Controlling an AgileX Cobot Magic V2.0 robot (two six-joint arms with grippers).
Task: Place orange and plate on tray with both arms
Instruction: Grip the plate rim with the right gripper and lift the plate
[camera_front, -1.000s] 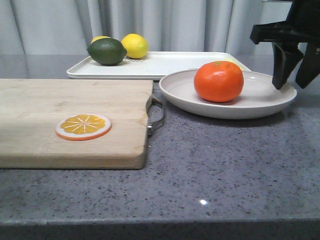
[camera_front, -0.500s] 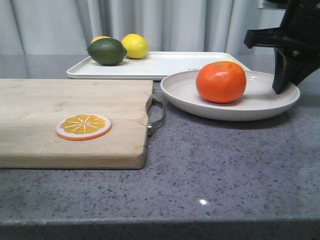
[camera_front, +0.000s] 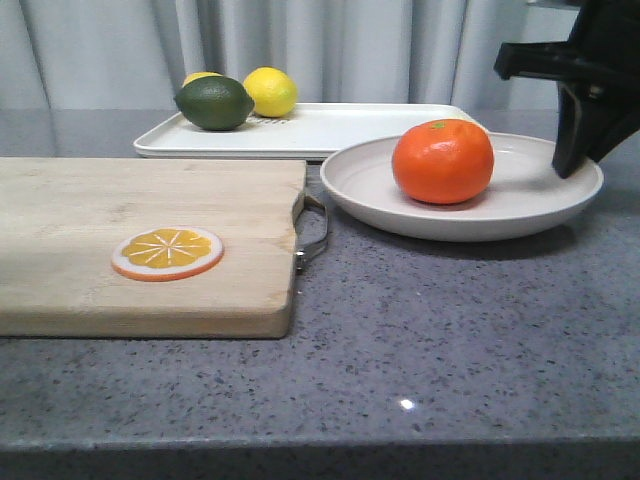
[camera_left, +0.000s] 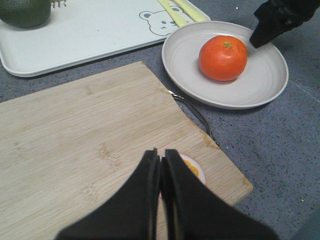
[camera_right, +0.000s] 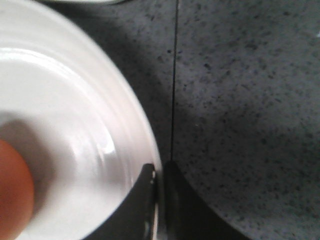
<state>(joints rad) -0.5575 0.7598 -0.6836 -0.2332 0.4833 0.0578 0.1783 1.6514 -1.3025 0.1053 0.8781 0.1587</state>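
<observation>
My black right gripper (camera_front: 572, 172) reached down at the table's far right, its two fingers pinched onto the off-white plate's rim (camera_right: 150, 165). My black left gripper (camera_left: 161, 161) hung over the table, fingers pressed together, holding nothing.

grey speckled counter (camera_front: 450, 330) carries cutting board (camera_front: 120, 240), tray (camera_front: 330, 128), plate (camera_front: 520, 200).

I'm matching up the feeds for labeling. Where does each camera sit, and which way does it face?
Front: low at the table's near edge, looking forward; right hand at the plate.
Left wrist: above the cutting board, looking down; shut left hand.
Right wrist: close over the plate rim, fingers pinching it.
All share the plate and orange.
</observation>
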